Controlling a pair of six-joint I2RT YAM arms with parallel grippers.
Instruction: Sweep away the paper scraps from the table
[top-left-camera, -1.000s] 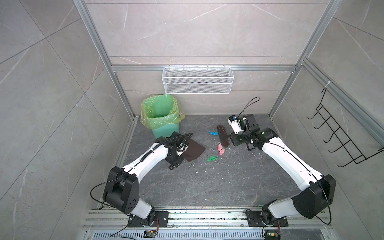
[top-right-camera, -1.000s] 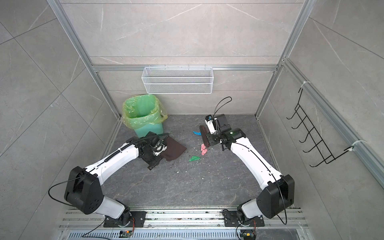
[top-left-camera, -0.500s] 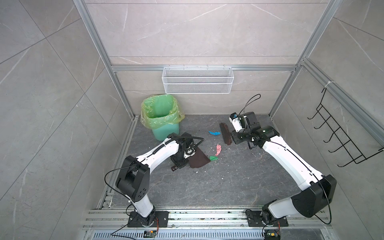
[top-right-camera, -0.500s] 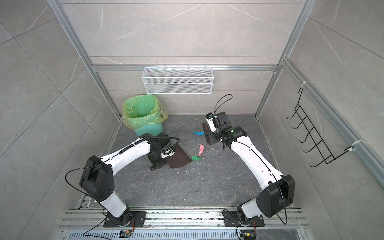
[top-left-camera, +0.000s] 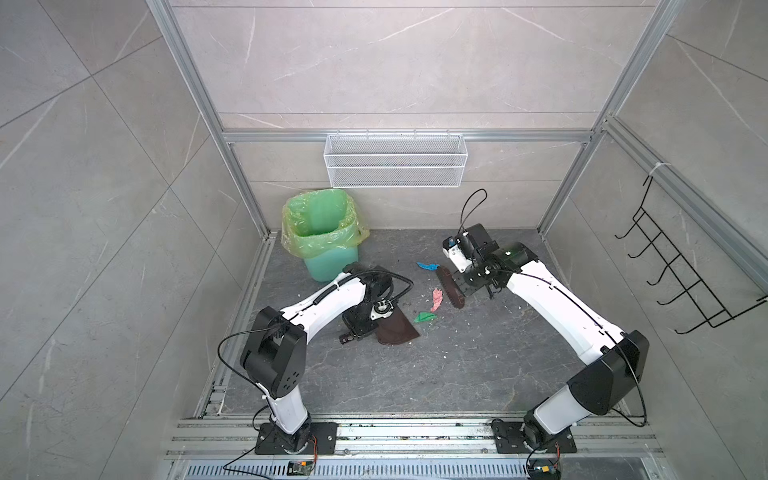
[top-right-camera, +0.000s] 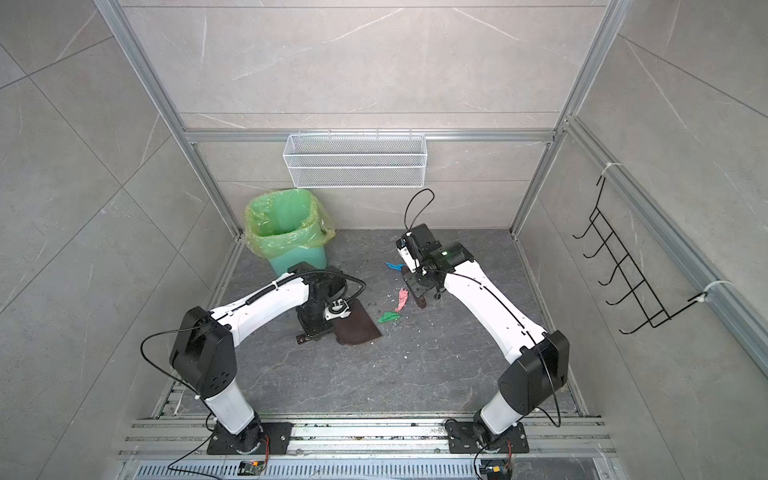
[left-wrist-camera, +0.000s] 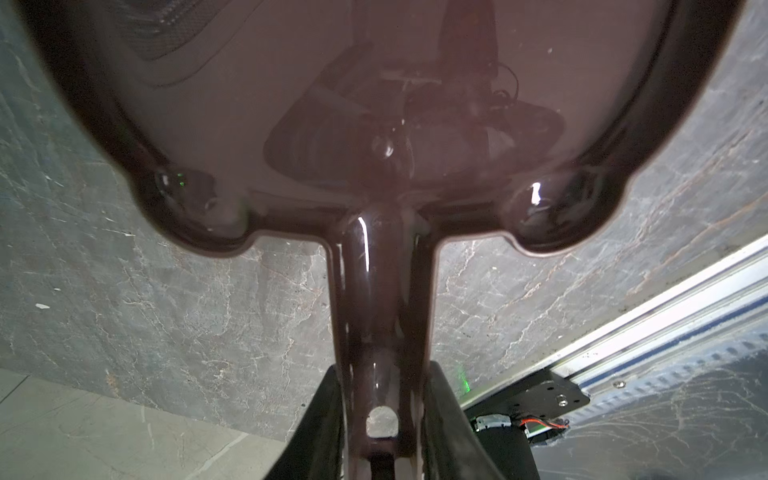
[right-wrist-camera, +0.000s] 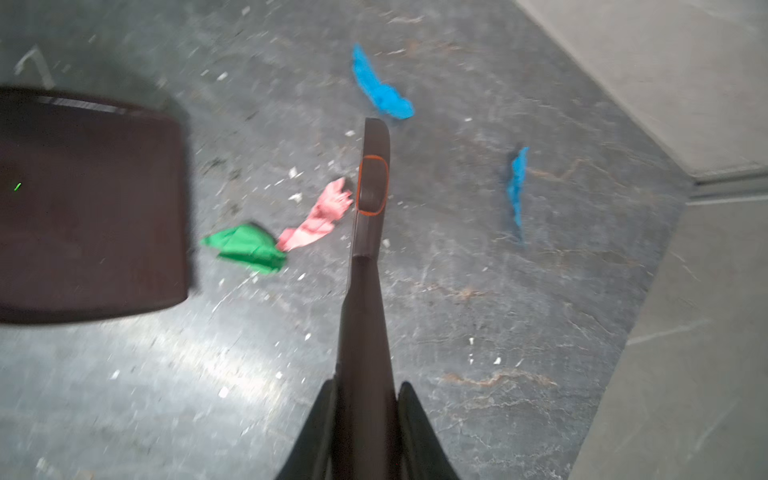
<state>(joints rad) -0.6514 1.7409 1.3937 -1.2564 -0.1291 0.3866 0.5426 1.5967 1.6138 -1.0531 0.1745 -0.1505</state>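
Bin (top-left-camera: 332, 266) blocks the far left; near table (top-left-camera: 415, 374) lies open.

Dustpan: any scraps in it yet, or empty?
Empty, as far as visible: the dustpan shows only bare dark surface; the green scrap and pink scrap lie on the table outside it.

My left gripper (left-wrist-camera: 380, 419) dragged the dustpan (top-left-camera: 397, 332) off from beside the bin (top-left-camera: 320, 232), out toward the front-middle of the table (top-left-camera: 415, 382); its edge ended close to the green scrap (top-left-camera: 424, 317). My right gripper (right-wrist-camera: 368, 415) slid the brush (top-left-camera: 451, 287) frontward a bit, so its head lay alongside the pink scrap (top-left-camera: 436, 300).
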